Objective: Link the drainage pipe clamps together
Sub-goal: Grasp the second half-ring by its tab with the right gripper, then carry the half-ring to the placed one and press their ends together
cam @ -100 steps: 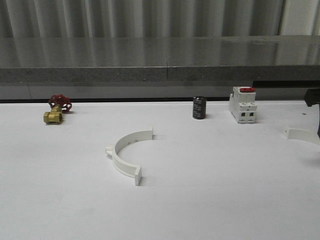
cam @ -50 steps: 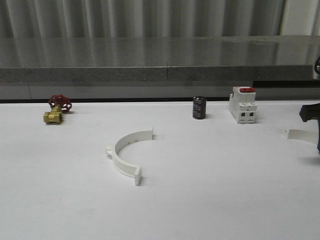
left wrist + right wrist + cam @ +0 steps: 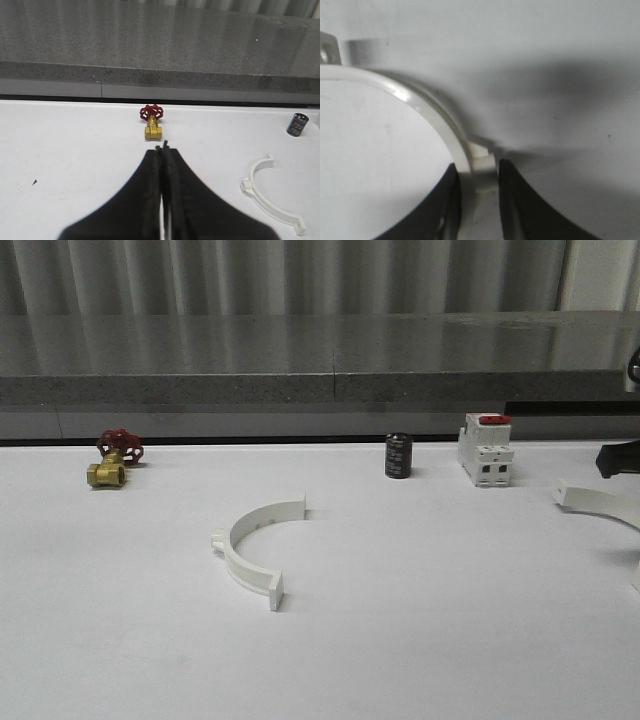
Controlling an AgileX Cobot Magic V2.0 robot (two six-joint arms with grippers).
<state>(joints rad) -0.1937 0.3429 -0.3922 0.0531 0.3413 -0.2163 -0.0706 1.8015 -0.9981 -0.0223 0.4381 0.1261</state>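
Note:
One white half-ring drainage pipe clamp [image 3: 255, 545] lies on the white table [image 3: 420, 620] left of centre, its open side facing right. It also shows in the left wrist view as a clamp [image 3: 265, 192] off to the side of my left gripper [image 3: 162, 146], which is shut with nothing in it and hangs above the table. The second clamp [image 3: 598, 502] is at the right edge of the front view. My right gripper [image 3: 479, 172] is shut on this clamp [image 3: 427, 107], both fingers pressing its band by a small side lug.
Along the back of the table stand a brass valve with a red handle [image 3: 113, 460], a small black cylinder [image 3: 398, 456] and a white breaker with a red switch [image 3: 486, 449]. A grey ledge [image 3: 320, 360] runs behind them. A dark part of the right arm [image 3: 618, 458] sits at the frame's edge.
The right arm came down to the right-hand clamp. That clamp's visible end has shifted up and to the left. The left clamp and left gripper have not moved.

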